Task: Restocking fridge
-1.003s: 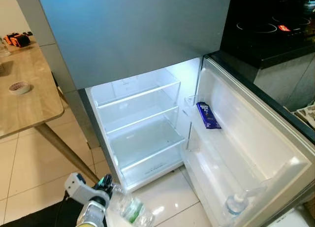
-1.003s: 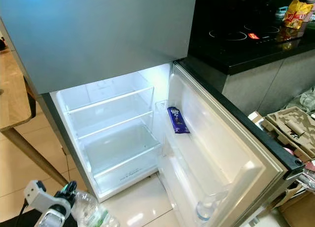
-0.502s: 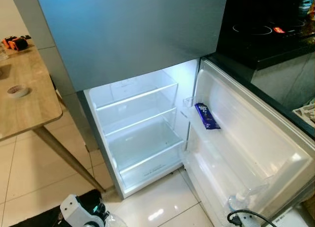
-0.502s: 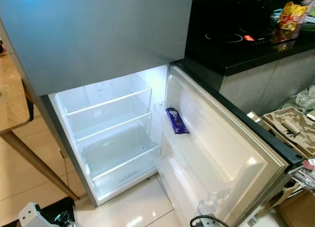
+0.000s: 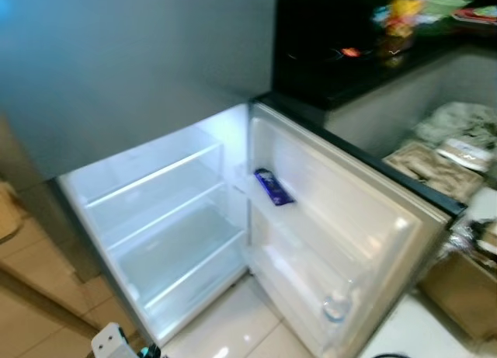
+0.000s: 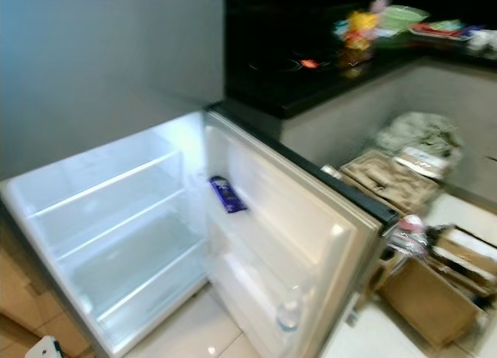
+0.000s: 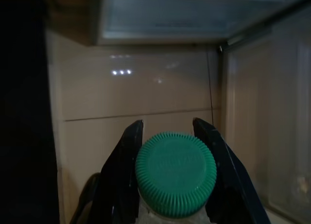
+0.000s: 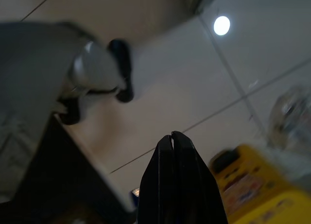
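Note:
The lower fridge compartment (image 5: 167,234) stands open and lit, its glass shelves bare. Its door (image 5: 342,241) swings out to the right; a blue packet (image 5: 272,187) lies on the upper door shelf and a clear bottle (image 5: 335,305) stands in the bottom door rack. In the left wrist view my left gripper (image 7: 167,141) is shut on a bottle with a green cap (image 7: 176,173), low over the tiled floor in front of the fridge. Part of the left wrist (image 5: 112,344) shows at the picture's bottom edge. My right gripper (image 8: 172,141) is shut, with nothing held, pointing at the floor.
A black counter (image 6: 311,71) with snack bags and a green bowl runs to the right of the fridge. Cardboard boxes (image 6: 431,292) and bagged clutter (image 6: 404,168) lie on the floor beyond the door. A yellow object (image 8: 252,192) sits near the right gripper. Pale floor tiles (image 5: 225,327) lie before the fridge.
The camera has swung right: the wooden table has mostly left view and the counter and boxes have come in. The left arm with the bottle has sunk lower in the picture.

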